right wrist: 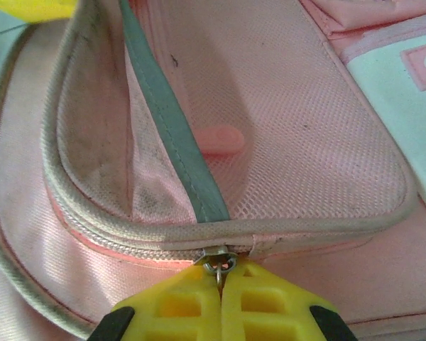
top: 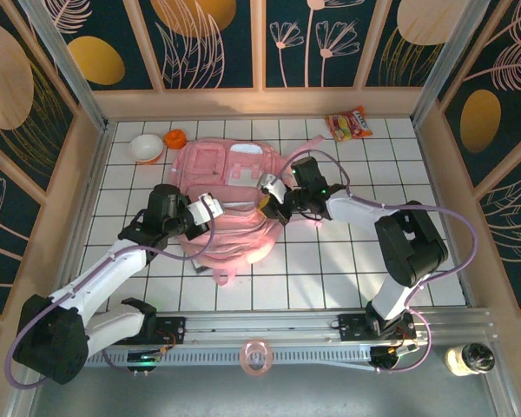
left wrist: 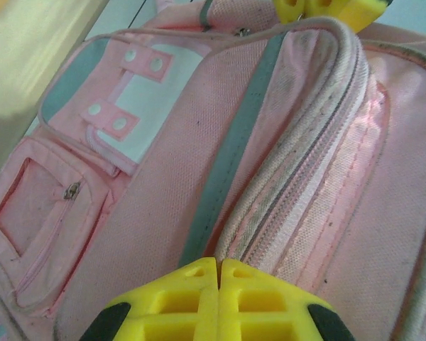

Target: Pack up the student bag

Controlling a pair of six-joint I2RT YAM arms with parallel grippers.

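Bag status: large soft pale-pink fabric student bag (top: pixel 230 239) lies flat, front face up, mid-way across the white tiled surface (top: pixel 330 261), between the two arms.

Left jaws: fully closed, yellow pads flush together, right against the bag's side next to the zipper track (left wrist: pixel 319 163). Can't tell if any fabric is pinched.

Right jaws: closed on the metal zipper pull (right wrist: pixel 220 264) at the piped rim of the main flap.

Handling, my read:
- Soft and floppy with no frame showing. It lies collapsed, so it's probably light.
- Woven cloth isn't slippery or fragile, but broad panels will just bunch up under a pinch.
- Best holds are the metal zipper pull, the corded rim, and the pink straps (top: pixel 219 274).
- The whole bag will likely slide on the tile when the zip is dragged, so one side has to anchor it.

Containers:
- Main compartment looks closed. Mesh outer panel and a small pink tab (right wrist: pixel 220 140) are visible, nothing else seen, and the inside is hidden.
- Front pocket (left wrist: pixel 50 213) is zipped, contents hidden.
- White round bowl (top: pixel 146 148) at the far left looks empty, with a small orange object (top: pixel 174 138) just beside it.
- Red-orange snack packet (top: pixel 348 123) sits at the far right, well apart from the bag.
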